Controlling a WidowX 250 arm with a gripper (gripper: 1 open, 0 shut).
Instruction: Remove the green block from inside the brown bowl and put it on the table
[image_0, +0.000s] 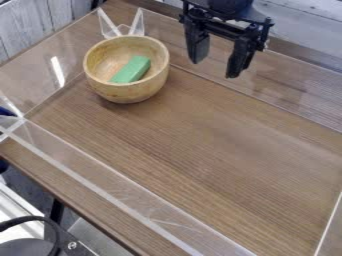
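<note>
Pincer (218, 58): black, two-fingered, hanging from the arm at the top of the view and pointing down at the tabletop; its fingers stand wide apart with nothing between them.
Pincer fingers (195, 46): one shorter-looking finger on the bowl side, one longer-looking finger toward 3 o'clock; both tips are in the air above the wood and touch nothing.
Pincer position: at about 3 o'clock from the brown bowl, clear of its rim, near the far edge of the tabletop.
Green block (130, 70): a small bright green bar lying inside the brown bowl on its pale floor, tilted so its long axis runs roughly from 7 o'clock to 1 o'clock; it sits a little off centre, toward the bowl's 3 o'clock side.
Brown bowl (104, 90): round, light tan wood with thick walls, upright on the tabletop toward 11 o'clock from the middle of the view.
Tabletop (201, 150): wide brown wood-grain surface, bare across the middle and toward 5 o'clock.
Acrylic walls (80, 165): clear panels standing along the tabletop edges; the near one runs from 9 o'clock toward 6 o'clock.
Block and pincer: apart, with the bowl's wall between them.
</note>
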